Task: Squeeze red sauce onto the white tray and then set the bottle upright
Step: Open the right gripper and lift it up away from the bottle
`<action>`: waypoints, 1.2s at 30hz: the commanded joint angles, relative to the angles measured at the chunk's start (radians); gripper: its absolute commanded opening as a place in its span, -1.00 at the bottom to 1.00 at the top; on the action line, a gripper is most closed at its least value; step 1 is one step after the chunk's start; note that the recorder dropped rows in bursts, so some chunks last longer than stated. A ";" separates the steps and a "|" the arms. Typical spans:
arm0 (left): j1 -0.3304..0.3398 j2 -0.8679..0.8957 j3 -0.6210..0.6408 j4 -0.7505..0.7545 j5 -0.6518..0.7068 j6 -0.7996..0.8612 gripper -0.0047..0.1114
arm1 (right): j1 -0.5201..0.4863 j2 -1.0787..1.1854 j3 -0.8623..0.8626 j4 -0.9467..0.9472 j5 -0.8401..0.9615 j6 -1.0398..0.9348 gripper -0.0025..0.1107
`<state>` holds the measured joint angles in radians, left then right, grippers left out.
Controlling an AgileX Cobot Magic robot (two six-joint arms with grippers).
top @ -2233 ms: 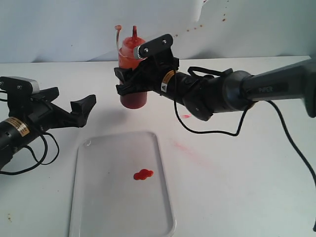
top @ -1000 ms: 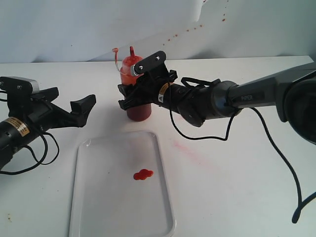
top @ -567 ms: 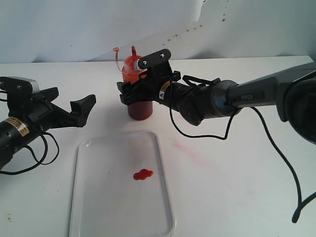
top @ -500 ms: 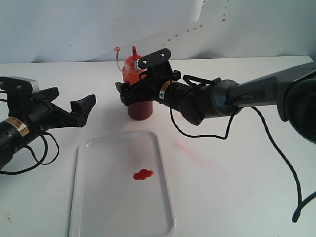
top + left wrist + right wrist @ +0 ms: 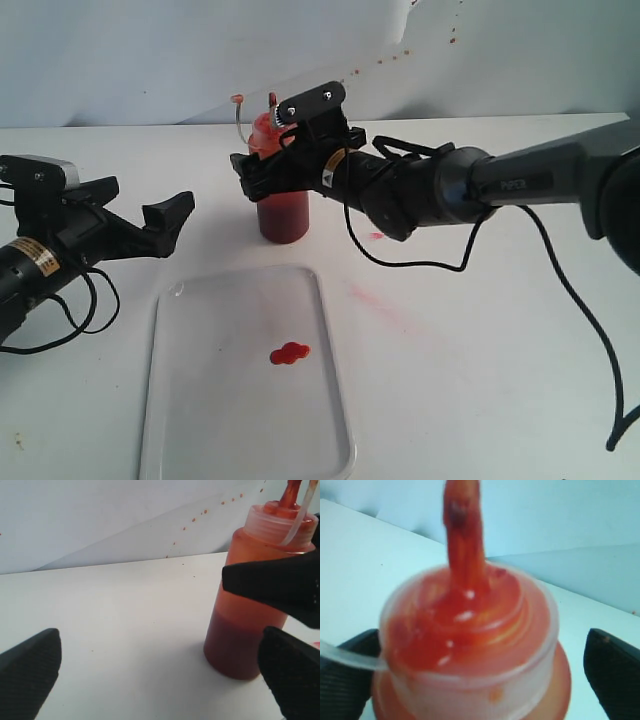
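**Surroundings.** White table [image 5: 500, 350], one. Faint pinkish smears [image 5: 375, 300] on it, right of the tray. Pale wall [image 5: 120, 60] at the far edge, flecked with small red spots. Black cable [image 5: 575, 270], one, trailing from the right arm across the right of the table.

**Task items.**
- Bottle [image 5: 283, 210], one: upright on the table, far of centre and beyond the tray's far right corner. It is dark red in the lower part. Its red nozzle [image 5: 465, 535] points up, and its small cap [image 5: 238, 98] hangs on a thin tether to the left.
- White tray [image 5: 200, 400], one: flat, near centre-left.
- Red sauce [image 5: 290, 353], one small blob, on the tray toward its right side.

**Grippers, two.**
- Right gripper [image 5: 272, 168]: its jaws are spread to either side of the bottle's shoulder. In the wrist view the right-hand pad stands clear of the bottle, so nothing is clamped. It hides the shoulder from the exterior camera, and one finger [image 5: 280, 587] crosses the bottle in the left wrist view.
- Left gripper [image 5: 145, 197]: at the left, well apart from the bottle, with jaws wide and empty.
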<state>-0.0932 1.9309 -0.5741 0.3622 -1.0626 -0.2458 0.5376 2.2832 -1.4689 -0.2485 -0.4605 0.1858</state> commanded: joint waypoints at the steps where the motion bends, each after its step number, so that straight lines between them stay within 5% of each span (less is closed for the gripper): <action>1: 0.000 -0.006 -0.003 -0.013 -0.014 -0.008 0.87 | 0.002 -0.055 -0.005 -0.063 0.056 0.106 0.90; 8: 0.000 -0.006 -0.003 -0.013 -0.012 -0.012 0.87 | 0.002 -0.106 -0.005 -0.429 0.046 0.400 0.90; 26: 0.000 -0.006 -0.003 -0.013 -0.021 -0.012 0.87 | 0.002 -0.198 -0.005 -0.441 -0.057 0.452 0.90; 36: 0.000 -0.006 -0.003 -0.013 -0.032 -0.012 0.87 | 0.002 -0.342 -0.005 -0.707 0.027 0.699 0.84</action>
<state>-0.0932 1.9309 -0.5741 0.3622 -1.0725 -0.2507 0.5376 1.9954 -1.4689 -0.8560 -0.4759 0.7939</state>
